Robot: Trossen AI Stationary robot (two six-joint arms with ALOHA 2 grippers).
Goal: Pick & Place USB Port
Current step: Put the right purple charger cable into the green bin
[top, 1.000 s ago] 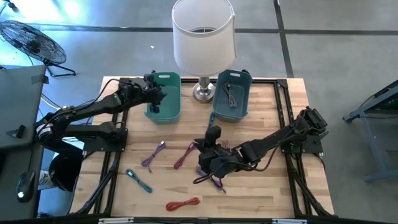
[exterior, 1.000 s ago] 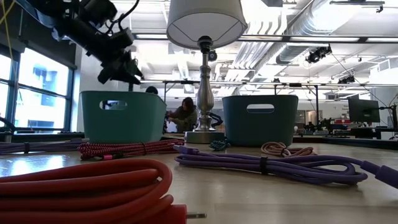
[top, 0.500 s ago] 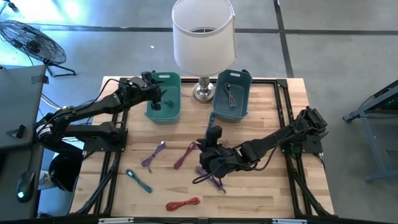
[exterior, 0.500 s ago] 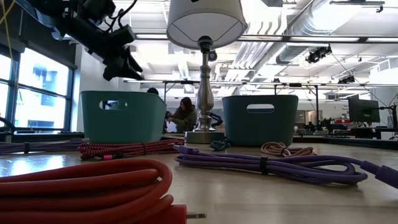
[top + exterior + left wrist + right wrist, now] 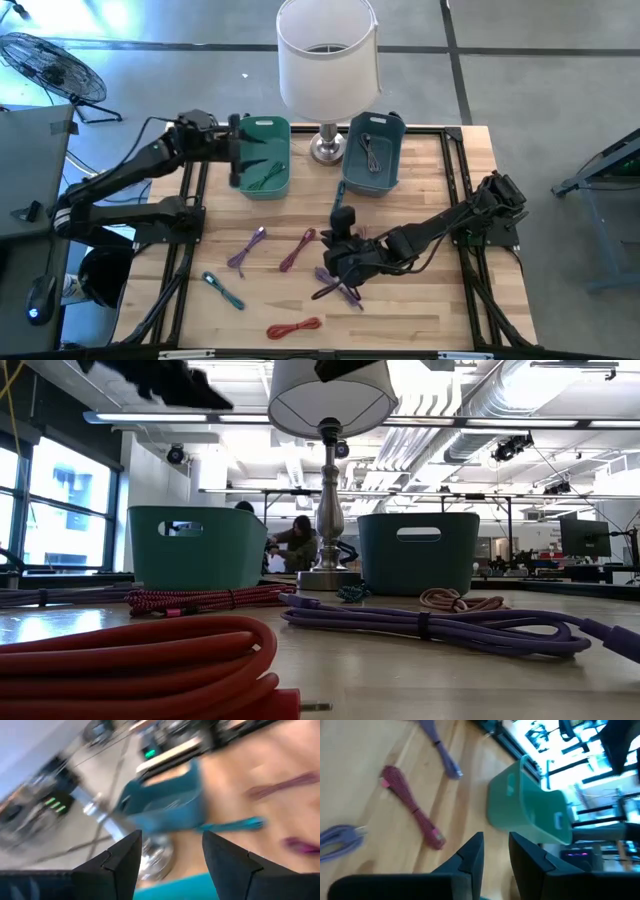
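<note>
My left gripper (image 5: 236,152) is open and empty, just off the left wall of the green bin (image 5: 263,155); in its wrist view (image 5: 172,855) nothing lies between the fingers. A green cable (image 5: 262,176) lies inside that bin. My right gripper (image 5: 338,258) hovers over the table's middle, above a purple cable bundle (image 5: 338,290). Its fingers (image 5: 495,851) stand a little apart with nothing between them. A purple cable (image 5: 247,248), a maroon braided cable (image 5: 297,248), a teal cable (image 5: 223,290) and a red cable (image 5: 293,327) lie flat on the wood.
A dark teal bin (image 5: 372,152) holding a dark cable stands right of the lamp (image 5: 327,60), whose base sits between the two bins at the far edge. Black rails run along the table's left and right sides. People show in the room behind in the low view.
My left gripper has risen at the green bin's left side. A green cable now lies in the bin below where the gripper was. My right gripper has stayed over the purple bundle.
</note>
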